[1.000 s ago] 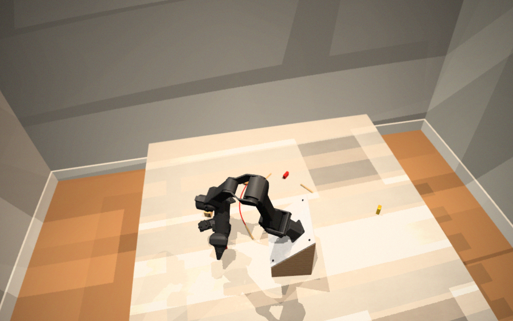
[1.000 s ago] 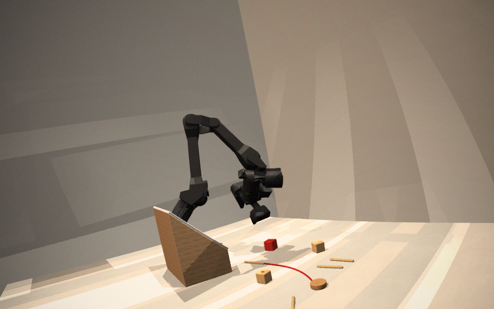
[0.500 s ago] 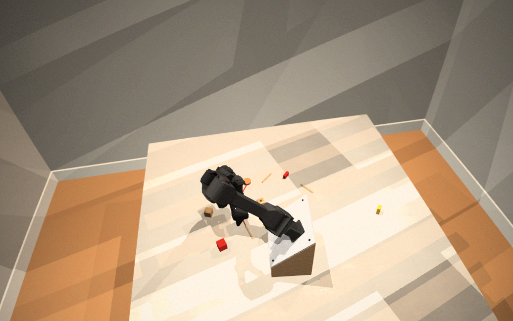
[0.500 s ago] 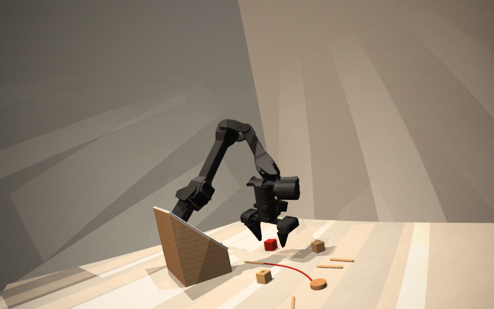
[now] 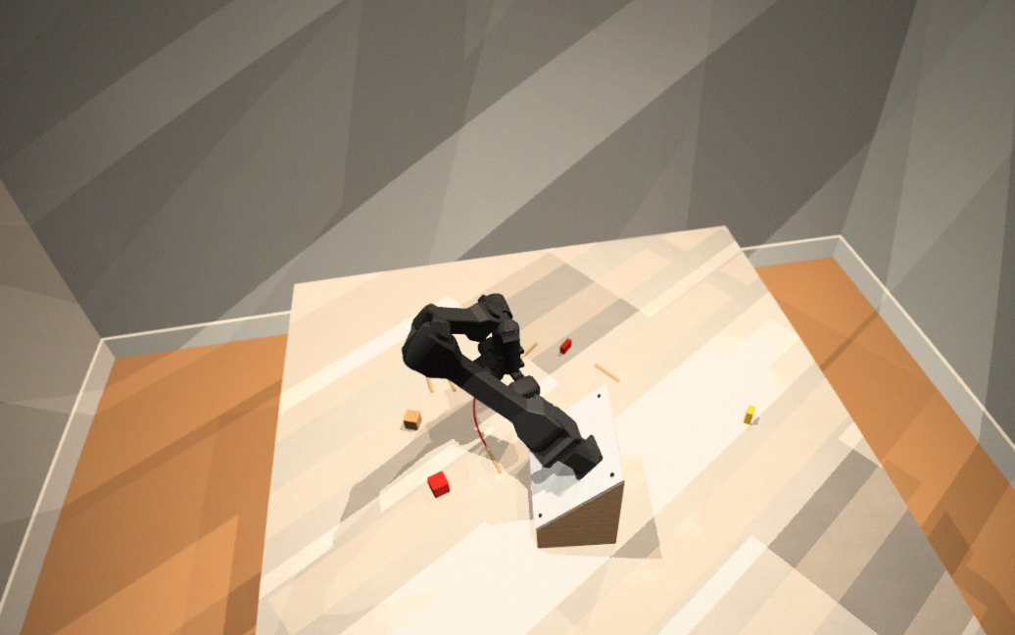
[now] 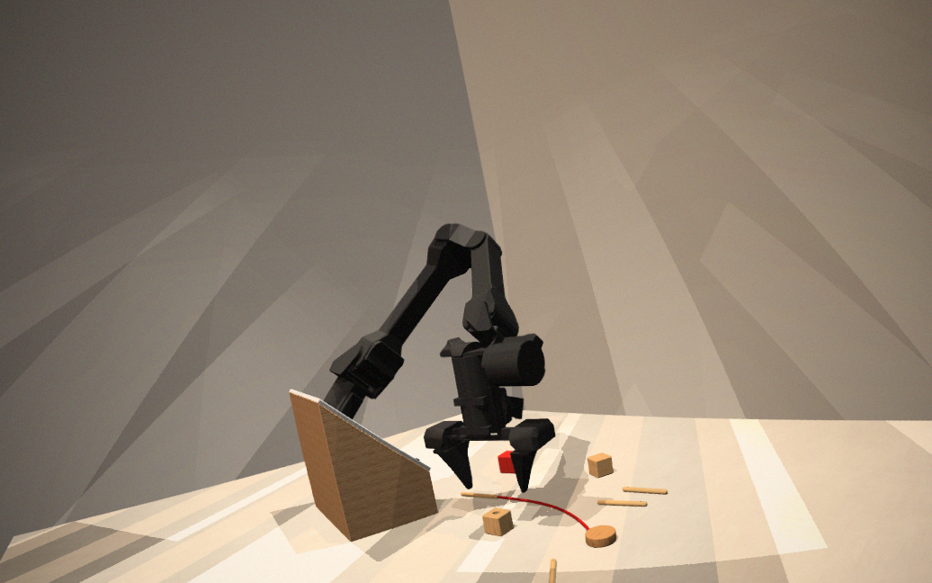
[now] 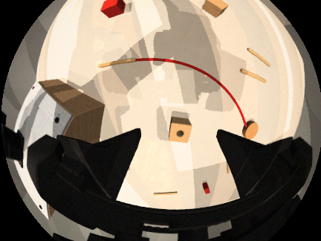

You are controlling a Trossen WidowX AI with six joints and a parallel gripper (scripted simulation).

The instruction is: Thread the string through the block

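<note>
The thin wooden stick (image 5: pixel 494 460) (image 6: pixel 479 495) (image 7: pixel 115 63) lies on the table, with the red string (image 5: pixel 478 426) (image 6: pixel 550 506) (image 7: pixel 208 74) running from its end in a wide curve to the round wooden button (image 6: pixel 600 536) (image 7: pixel 250 130). The wooden block (image 6: pixel 497 522) (image 7: pixel 186 128) stands on the table inside the curve, its hole opening on the top face; the arm hides it in the top view. Nothing is in the hole. My gripper (image 6: pixel 497 488) (image 7: pixel 180 132) is open and empty, pointing down above the table. In the wrist view the block shows between the fingertips.
The arm's sloped base box (image 5: pixel 580 527) (image 6: pixel 378 474) (image 7: pixel 87 120) stands beside the stick. A red cube (image 5: pixel 438 484) (image 6: pixel 506 461) (image 7: pixel 113 7), a plain wooden cube (image 5: pixel 411 418) (image 6: pixel 599 465) (image 7: pixel 215 7), several loose sticks, a small red piece (image 5: pixel 565 346) and a yellow piece (image 5: pixel 749 415) lie around.
</note>
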